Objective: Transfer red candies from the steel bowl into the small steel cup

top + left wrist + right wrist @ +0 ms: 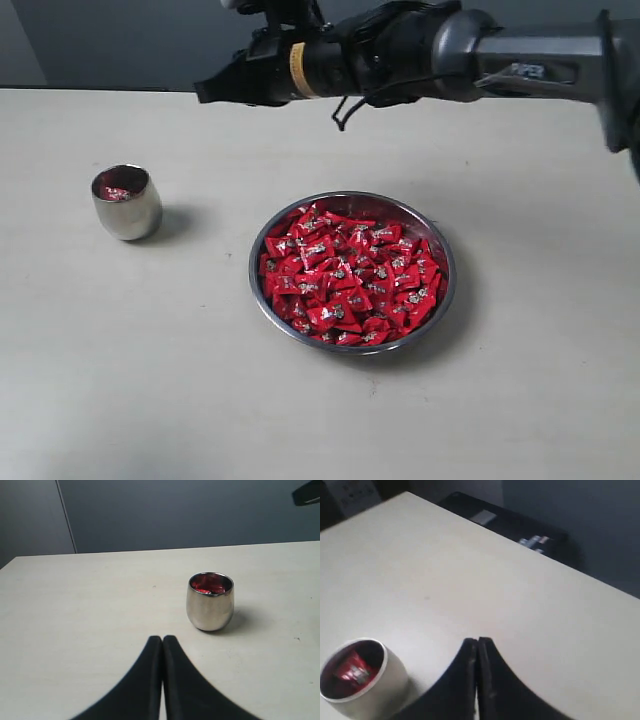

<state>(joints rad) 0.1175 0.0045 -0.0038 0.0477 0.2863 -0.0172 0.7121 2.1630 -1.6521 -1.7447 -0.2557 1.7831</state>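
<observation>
As the right tool hovers, bowl and cup sit apart.

A robot test bench in a plain, lab-like room.
A pale, bare-topped table fills the exterior view, with a flat grey-blue wall behind it at twelve o'clock and a black-and-grey robot arm reaching in from two o'clock. The props are sparse and staged: the steel bowl of red candies near centre and the small steel cup at nine o'clock. The right wrist view shows a dark equipment box past the table's edge.
</observation>
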